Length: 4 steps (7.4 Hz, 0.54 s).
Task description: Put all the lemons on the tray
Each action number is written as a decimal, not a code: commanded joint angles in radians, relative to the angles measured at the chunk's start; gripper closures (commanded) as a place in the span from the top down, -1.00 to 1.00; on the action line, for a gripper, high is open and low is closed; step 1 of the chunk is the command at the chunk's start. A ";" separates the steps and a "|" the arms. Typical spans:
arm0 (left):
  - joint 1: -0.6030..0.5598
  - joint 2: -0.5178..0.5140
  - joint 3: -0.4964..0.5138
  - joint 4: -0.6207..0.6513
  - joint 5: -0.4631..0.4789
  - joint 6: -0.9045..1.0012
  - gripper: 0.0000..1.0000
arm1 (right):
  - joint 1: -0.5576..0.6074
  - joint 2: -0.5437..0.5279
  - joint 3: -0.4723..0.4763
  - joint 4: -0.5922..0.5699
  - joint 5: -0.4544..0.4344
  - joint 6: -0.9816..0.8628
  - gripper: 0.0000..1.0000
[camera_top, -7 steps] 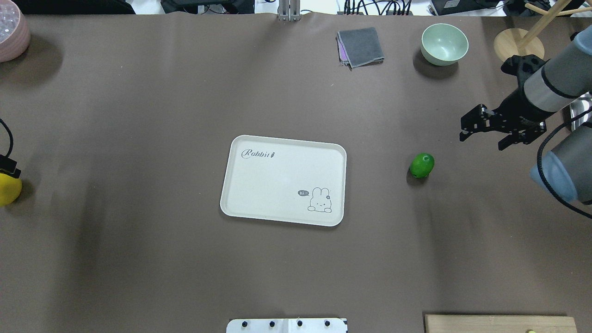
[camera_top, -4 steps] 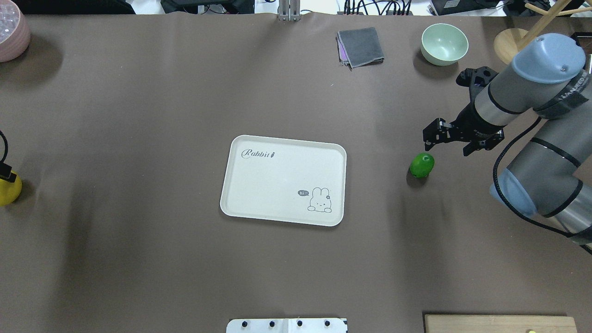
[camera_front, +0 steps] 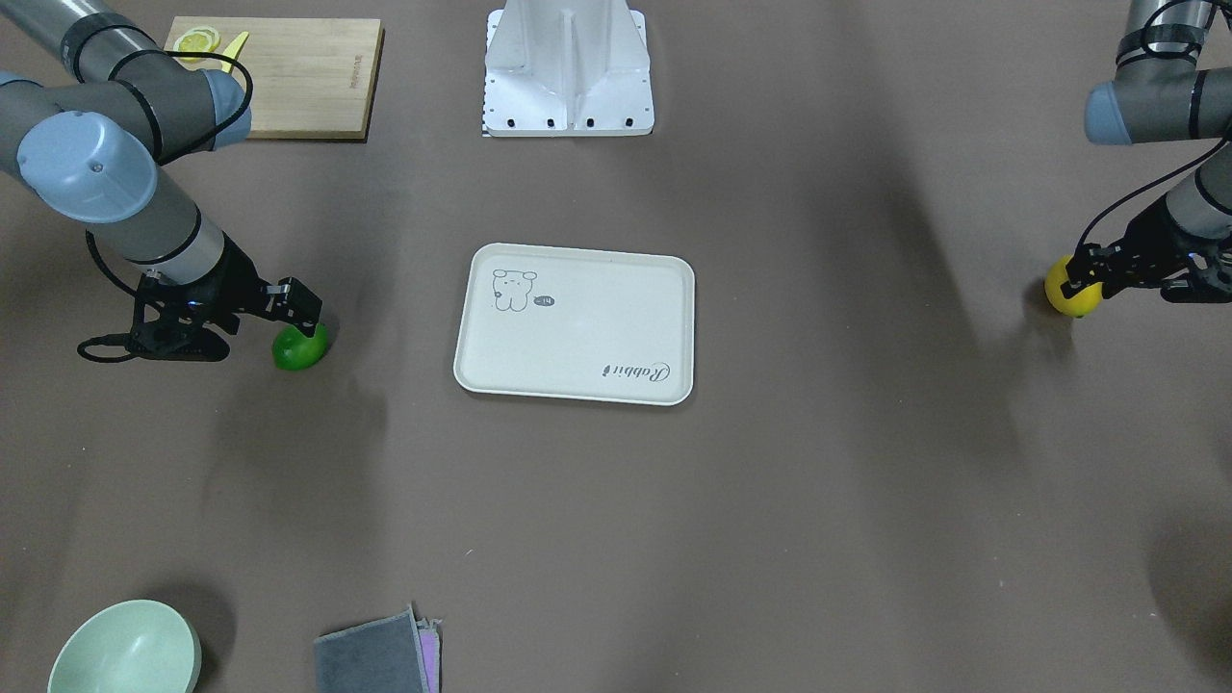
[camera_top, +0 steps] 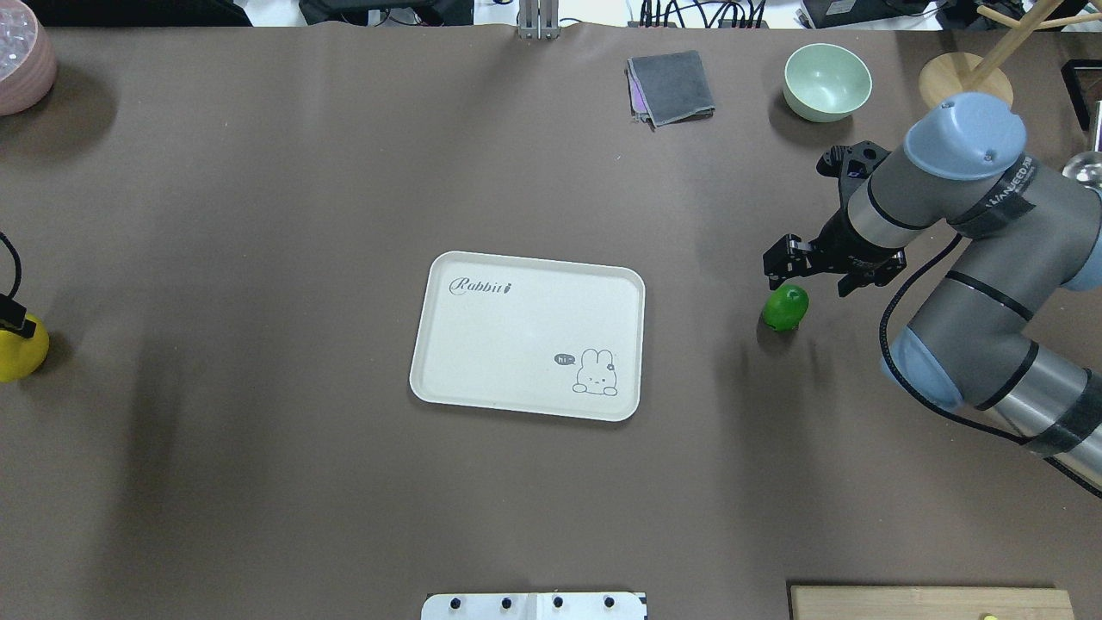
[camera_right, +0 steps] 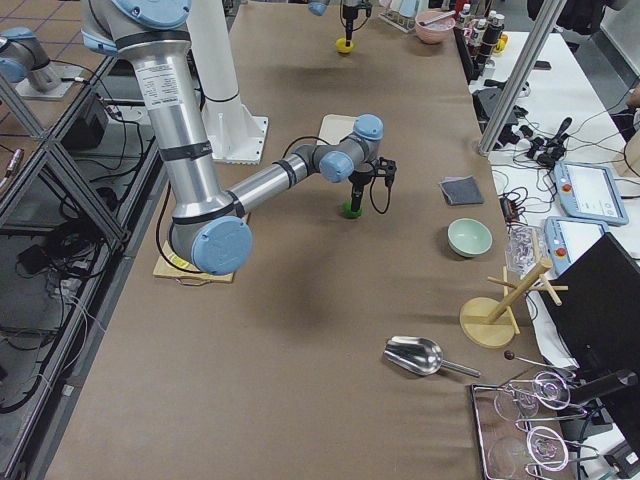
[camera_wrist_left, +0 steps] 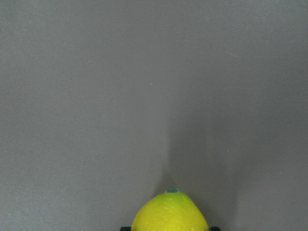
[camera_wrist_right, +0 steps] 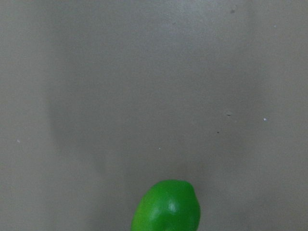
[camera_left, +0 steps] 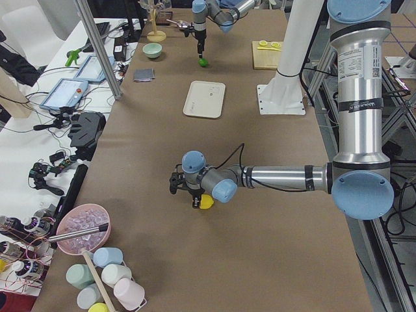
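The cream tray [camera_top: 528,334] with the "Rabbit" script lies empty mid-table, also in the front view [camera_front: 575,322]. The green lemon [camera_top: 785,307] sits on the table right of it, and shows low in the right wrist view [camera_wrist_right: 167,207]. My right gripper [camera_top: 779,274] hangs open just above it, not gripping it [camera_front: 306,318]. The yellow lemon [camera_top: 19,349] is at the far left edge. My left gripper [camera_front: 1080,279] is shut on it. The lemon shows between the fingertips in the left wrist view [camera_wrist_left: 169,212].
A pale green bowl [camera_top: 827,80], a folded grey cloth [camera_top: 671,86] and a wooden stand [camera_top: 964,82] are at the back right. A pink bowl [camera_top: 21,65] is at the back left. A wooden cutting board [camera_front: 279,72] with lemon slices lies by the robot base [camera_front: 568,72].
My right arm has swung left and come down over the green lemon. My left gripper has closed on the yellow lemon.
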 commanded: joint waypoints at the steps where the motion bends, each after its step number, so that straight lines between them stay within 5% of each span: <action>1: -0.006 -0.095 -0.037 0.208 -0.064 0.041 -1.00 | -0.015 0.008 -0.036 0.023 -0.020 0.003 1.00; 4: -0.029 -0.276 -0.100 0.572 -0.064 0.110 -1.00 | -0.037 0.019 -0.097 0.088 -0.042 0.007 0.99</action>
